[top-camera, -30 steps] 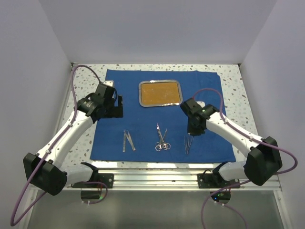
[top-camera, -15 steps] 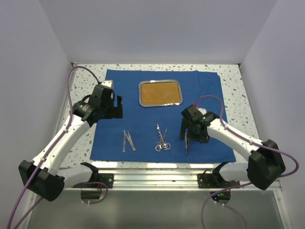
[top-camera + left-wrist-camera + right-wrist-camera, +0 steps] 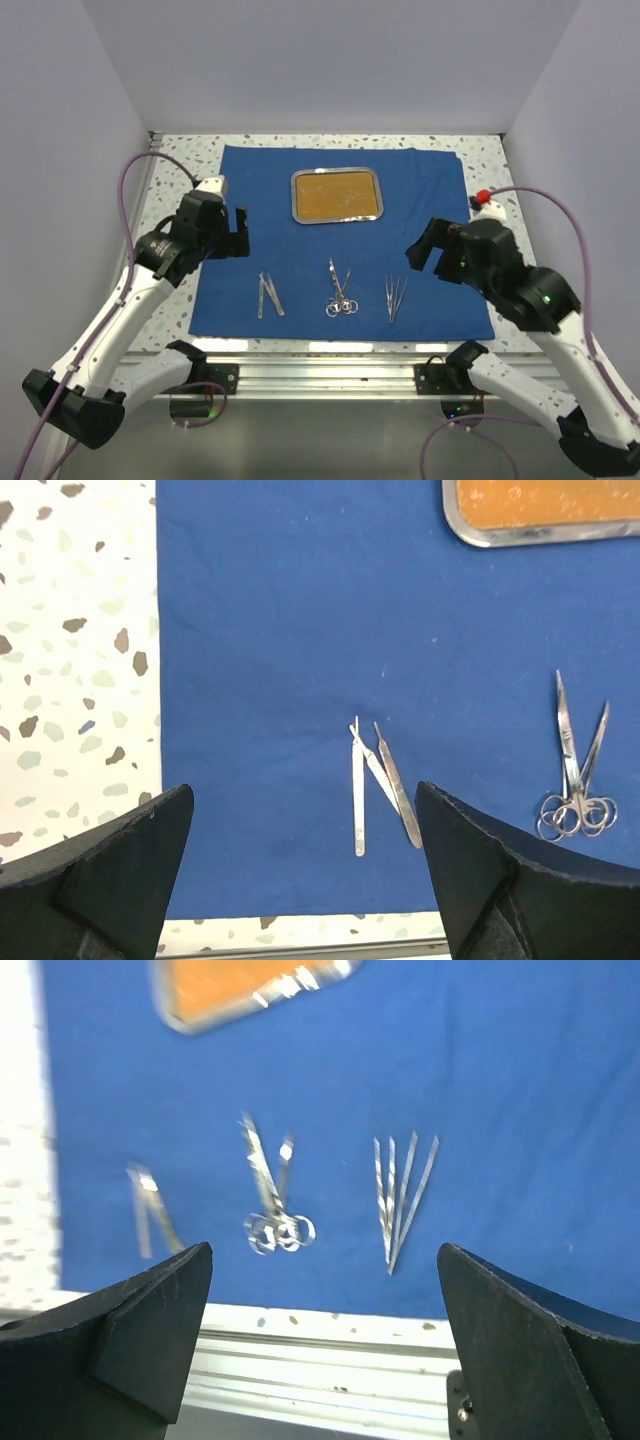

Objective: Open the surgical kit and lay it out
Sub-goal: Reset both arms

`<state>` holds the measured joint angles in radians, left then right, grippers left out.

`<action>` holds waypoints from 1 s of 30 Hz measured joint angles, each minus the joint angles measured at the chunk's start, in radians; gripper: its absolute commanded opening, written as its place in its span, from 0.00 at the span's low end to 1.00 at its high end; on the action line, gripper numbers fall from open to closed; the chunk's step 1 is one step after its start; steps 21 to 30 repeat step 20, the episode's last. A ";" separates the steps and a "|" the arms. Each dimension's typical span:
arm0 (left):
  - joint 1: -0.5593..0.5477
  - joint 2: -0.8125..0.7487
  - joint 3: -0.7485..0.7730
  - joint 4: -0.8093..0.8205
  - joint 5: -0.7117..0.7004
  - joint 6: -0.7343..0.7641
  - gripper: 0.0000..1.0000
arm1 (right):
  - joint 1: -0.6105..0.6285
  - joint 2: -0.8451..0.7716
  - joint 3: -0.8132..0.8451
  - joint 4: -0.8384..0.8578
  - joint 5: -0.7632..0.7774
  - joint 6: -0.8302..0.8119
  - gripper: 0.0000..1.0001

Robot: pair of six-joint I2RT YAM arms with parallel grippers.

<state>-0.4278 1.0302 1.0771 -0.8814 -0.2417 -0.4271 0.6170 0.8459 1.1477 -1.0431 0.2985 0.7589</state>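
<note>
The surgical kit lies opened out. Its blue cloth (image 3: 420,190) is spread flat with the steel tray (image 3: 337,196) at the back middle. In a row near the front edge lie slim flat handles (image 3: 268,295), ring-handled scissors (image 3: 340,290) and thin tweezers (image 3: 395,298). My left gripper (image 3: 238,232) hovers open above the cloth's left side. In its wrist view the handles (image 3: 375,785) lie below its open jaws (image 3: 303,790). My right gripper (image 3: 418,250) hangs open, raised to the right of the tweezers (image 3: 400,1200). Nothing sits between its fingers (image 3: 323,1250).
The speckled tabletop (image 3: 180,160) borders the cloth on the left, back and right. An aluminium rail (image 3: 320,350) runs along the near edge. White walls close in three sides. Purple cables (image 3: 135,180) loop off both arms.
My right gripper has opened, leaving the tweezers on the cloth, then lifted and pulled back to the right. The left arm has drawn back slightly to the left.
</note>
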 measured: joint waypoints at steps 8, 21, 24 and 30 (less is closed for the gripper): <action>0.000 -0.148 0.052 0.013 -0.037 0.013 0.98 | 0.000 -0.309 0.070 -0.005 0.056 -0.066 0.99; 0.000 -0.076 0.213 0.012 -0.097 -0.036 1.00 | 0.000 -0.317 0.169 -0.064 0.117 -0.163 0.99; 0.000 -0.076 0.213 0.012 -0.097 -0.036 1.00 | 0.000 -0.317 0.169 -0.064 0.117 -0.163 0.99; 0.000 -0.076 0.213 0.012 -0.097 -0.036 1.00 | 0.000 -0.317 0.169 -0.064 0.117 -0.163 0.99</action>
